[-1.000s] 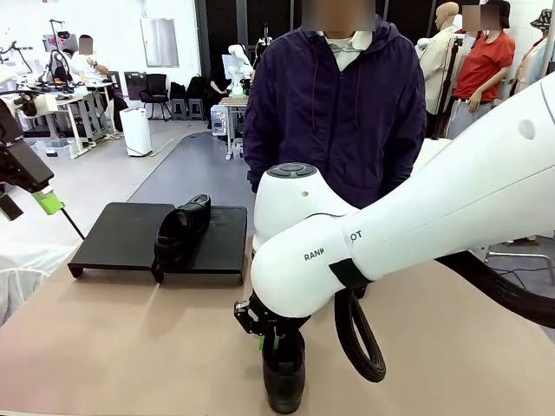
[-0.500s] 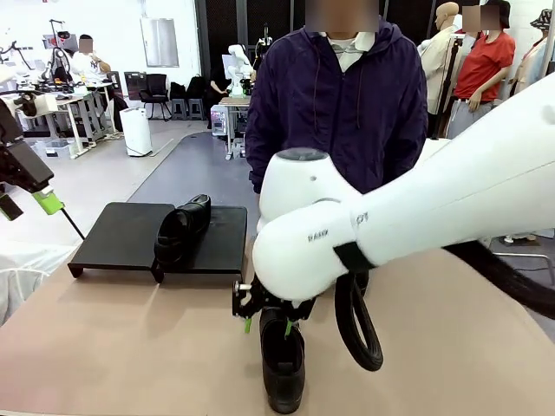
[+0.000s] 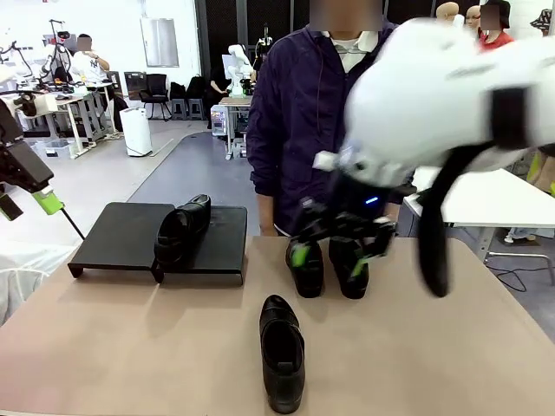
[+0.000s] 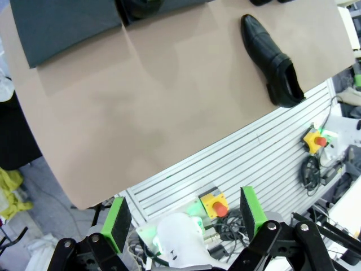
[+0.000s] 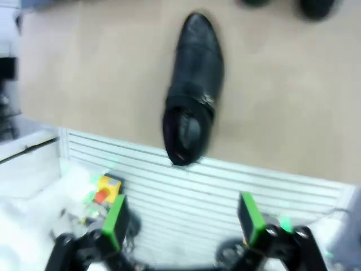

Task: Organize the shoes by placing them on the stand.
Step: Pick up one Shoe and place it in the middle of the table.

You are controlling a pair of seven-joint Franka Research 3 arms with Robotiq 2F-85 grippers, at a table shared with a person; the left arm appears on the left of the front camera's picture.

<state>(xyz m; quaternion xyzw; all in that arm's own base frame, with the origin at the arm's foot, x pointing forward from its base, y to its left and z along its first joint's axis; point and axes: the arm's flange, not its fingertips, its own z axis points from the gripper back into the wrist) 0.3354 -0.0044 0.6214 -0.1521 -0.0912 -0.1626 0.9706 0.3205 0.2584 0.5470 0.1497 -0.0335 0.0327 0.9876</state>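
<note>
Shoe [image 3: 282,351] of glossy black slip-on leather lies on the tan table [image 3: 130,347] at six o'clock from the empty, spread-jawed right gripper [image 3: 329,259], toe toward twelve, the low matte-black stand [image 3: 121,230] at its ten; the left gripper [image 4: 183,214], also apart, hangs farther off at nine.

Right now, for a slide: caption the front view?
Open right gripper over the table; near shoe loose, left shoe on the stand.
</note>
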